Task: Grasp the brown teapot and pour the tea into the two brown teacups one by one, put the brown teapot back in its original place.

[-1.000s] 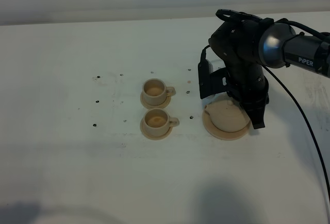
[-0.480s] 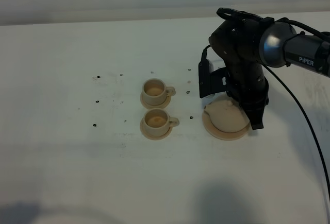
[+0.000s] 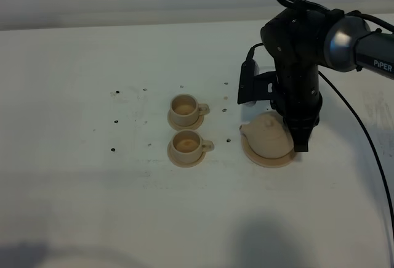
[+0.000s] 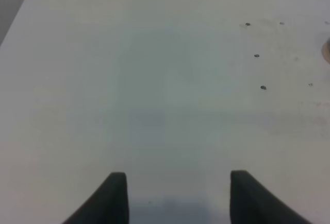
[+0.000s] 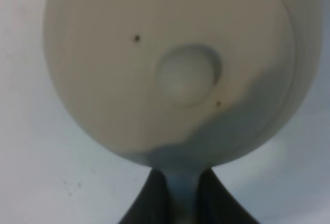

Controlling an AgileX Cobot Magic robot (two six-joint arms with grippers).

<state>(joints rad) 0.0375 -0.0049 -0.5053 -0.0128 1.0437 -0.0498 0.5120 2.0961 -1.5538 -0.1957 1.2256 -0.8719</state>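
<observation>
**A:** Where is the brown teapot [image 3: 266, 135]?

**B:** On the large saucer [image 3: 268, 163], to the right of the cups, with its short spout turned toward them. From the high camera I cannot tell whether its base sits flat on the saucer or just clear of it.

**A:** Does anything have hold of it?

**B:** The right gripper [image 3: 300, 140]. It reaches down on the side away from the spout. In its wrist view the two dark fingers [image 5: 149, 203] are pinched tight on the loop handle, and the domed lid with its knob [image 5: 186, 74] fills the frame just beyond them.

**A:** And the cups?

**B:** The far teacup [image 3: 184, 107] and the near teacup [image 3: 185, 143] stand one behind the other, close but apart. Each is upright on a small saucer [image 3: 183, 162], handle toward the teapot. Their insides look darker than their rims.

**A:** What about the other arm?

**B:** The left gripper [image 4: 178, 198] has its fingers partly open and holds nothing. It is over a bare stretch of the white table [image 3: 92, 188], with a few dark specks [image 4: 257, 55] off to one side.
</observation>
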